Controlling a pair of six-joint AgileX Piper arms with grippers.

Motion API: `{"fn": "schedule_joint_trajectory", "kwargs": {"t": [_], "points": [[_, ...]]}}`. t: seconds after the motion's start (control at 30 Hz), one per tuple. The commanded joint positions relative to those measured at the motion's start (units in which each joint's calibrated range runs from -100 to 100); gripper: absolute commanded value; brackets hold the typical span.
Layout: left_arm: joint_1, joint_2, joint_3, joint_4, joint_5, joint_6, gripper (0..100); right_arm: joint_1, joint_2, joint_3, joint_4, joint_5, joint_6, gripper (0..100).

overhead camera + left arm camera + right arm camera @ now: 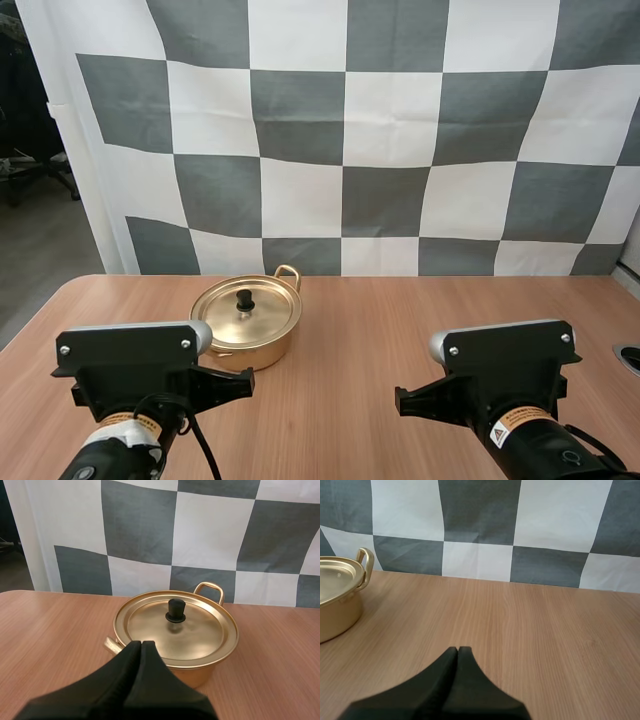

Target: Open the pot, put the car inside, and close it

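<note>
A gold pot (248,340) stands left of the table's middle, its lid (246,311) on and a black knob (244,298) at the centre. My left arm (140,380) is just in front of the pot. In the left wrist view my left gripper (141,643) is shut on nothing, its tip just short of the lid (175,630) and below the knob (175,611). My right arm (505,375) is at the front right. In the right wrist view my right gripper (458,649) is shut over bare wood, and the pot (337,610) with its loop handle (365,566) stands well off to its side.
The wooden table (400,310) stretches bare between the pot and the right arm. A dark round fitting (630,357) sits at the table's right edge. The pot's far handle (288,273) points toward the back.
</note>
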Motion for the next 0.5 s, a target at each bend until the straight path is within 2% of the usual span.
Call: {"fn": "schedule_joint_trajectory", "kwargs": {"t": [0.0, 0.47], "points": [[0.03, 0.0, 0.0, 0.1, -0.1, 0.0, 0, -0.1, 0.0, 0.0, -0.3, 0.1, 0.0, 0], [0.03, 0.0, 0.0, 0.1, -1.7, 0.0, 0, 0.0, 0.0, 0.0, 0.1, -0.2, 0.0, 0]]}}
